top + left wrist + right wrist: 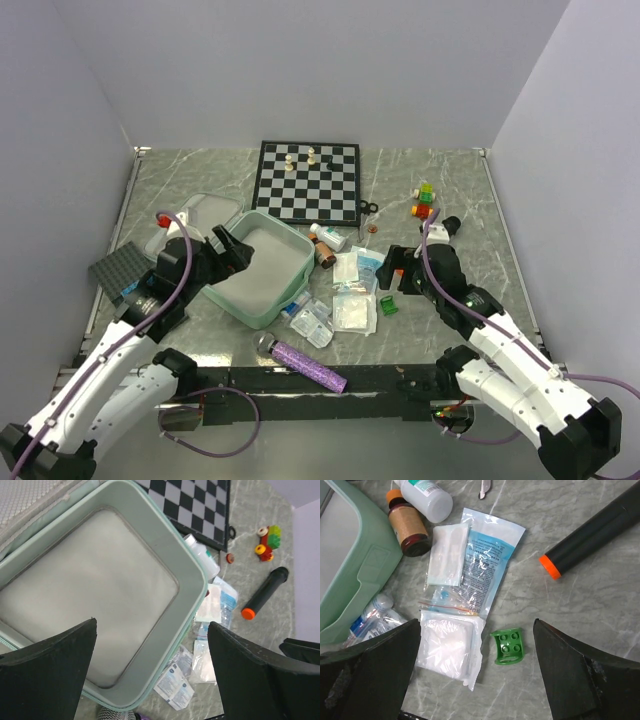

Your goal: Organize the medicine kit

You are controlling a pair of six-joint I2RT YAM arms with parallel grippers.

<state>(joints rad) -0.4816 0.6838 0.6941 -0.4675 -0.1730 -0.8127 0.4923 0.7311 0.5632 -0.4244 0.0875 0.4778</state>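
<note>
The mint-green medicine kit [290,245] lies open at centre-left, its grey inside bare, its lid [197,212] folded back to the left. My left gripper [235,250] hangs open and empty over the kit's left part; in the left wrist view the gripper [151,625] is above the kit's grey floor [90,595]. My right gripper [398,268] is open and empty over loose supplies right of the kit. In the right wrist view this gripper [476,622] spans a white gauze packet [449,647] and a green brick [509,646]. A blue-printed packet [487,562], a brown bottle [406,527] and a white bottle [426,497] lie beside the kit's corner [350,555].
A chessboard [308,182] with a few pieces lies behind the kit. A dark studded plate [120,270] sits at the left. A black flashlight with an orange end [595,532] and coloured toy bricks [425,200] lie at the right. A purple microphone [305,365] lies near the front edge.
</note>
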